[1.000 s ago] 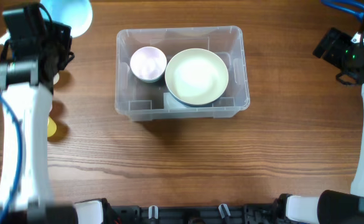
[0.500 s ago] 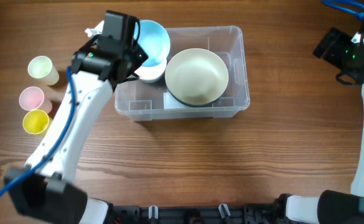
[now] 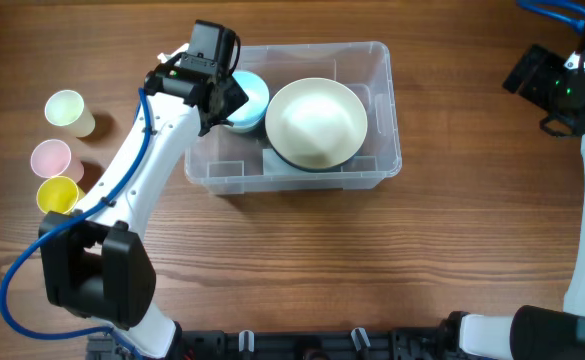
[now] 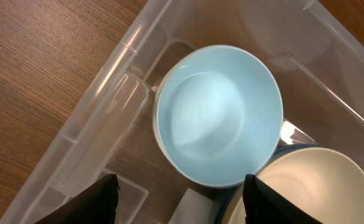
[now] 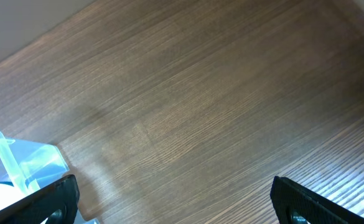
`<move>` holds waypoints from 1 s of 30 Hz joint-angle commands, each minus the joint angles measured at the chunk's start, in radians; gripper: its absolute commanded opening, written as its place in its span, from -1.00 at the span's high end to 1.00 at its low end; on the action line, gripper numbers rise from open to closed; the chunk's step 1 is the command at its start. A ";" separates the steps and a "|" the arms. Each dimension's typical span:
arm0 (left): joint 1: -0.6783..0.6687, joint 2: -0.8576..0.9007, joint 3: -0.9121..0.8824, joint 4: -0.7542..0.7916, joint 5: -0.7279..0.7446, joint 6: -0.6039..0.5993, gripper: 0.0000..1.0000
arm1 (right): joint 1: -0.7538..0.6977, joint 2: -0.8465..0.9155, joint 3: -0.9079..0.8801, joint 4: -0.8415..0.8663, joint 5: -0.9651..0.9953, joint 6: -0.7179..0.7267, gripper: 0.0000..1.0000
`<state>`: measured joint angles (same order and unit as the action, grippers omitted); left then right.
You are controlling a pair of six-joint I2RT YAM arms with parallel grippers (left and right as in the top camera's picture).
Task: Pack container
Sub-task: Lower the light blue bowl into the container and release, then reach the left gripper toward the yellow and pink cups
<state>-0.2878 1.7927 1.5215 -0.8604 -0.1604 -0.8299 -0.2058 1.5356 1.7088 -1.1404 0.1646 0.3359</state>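
The clear container (image 3: 391, 120) stands at the table's upper middle. Inside it, a light blue bowl (image 3: 251, 98) rests on a smaller pale bowl at the left, with a large cream bowl (image 3: 315, 122) beside it. My left gripper (image 3: 224, 101) hovers over the container's left end, open, and the blue bowl (image 4: 218, 115) lies free just beyond its fingers (image 4: 101, 200). The cream bowl (image 4: 322, 186) and the container wall (image 4: 104, 115) also show in the left wrist view. My right gripper (image 5: 182, 205) is open over bare wood at the far right, with a container corner (image 5: 20, 163) at its left.
Three small cups stand left of the container: pale yellow-green (image 3: 67, 108), pink (image 3: 50, 157) and yellow (image 3: 57, 193). The right arm (image 3: 557, 85) is at the upper right edge, well away from the bin.
My left arm swung in from the far left with the blue bowl, set it into the container on the small pale bowl, and its jaws opened. The right arm stayed still.
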 commanded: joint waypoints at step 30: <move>0.622 -0.346 -0.116 -0.468 -0.065 0.500 -0.99 | -0.001 0.003 -0.002 0.003 -0.006 0.008 -0.99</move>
<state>0.2718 1.4548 1.4544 -1.3628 -0.2829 -0.4690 -0.2058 1.5356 1.7088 -1.1404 0.1646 0.3359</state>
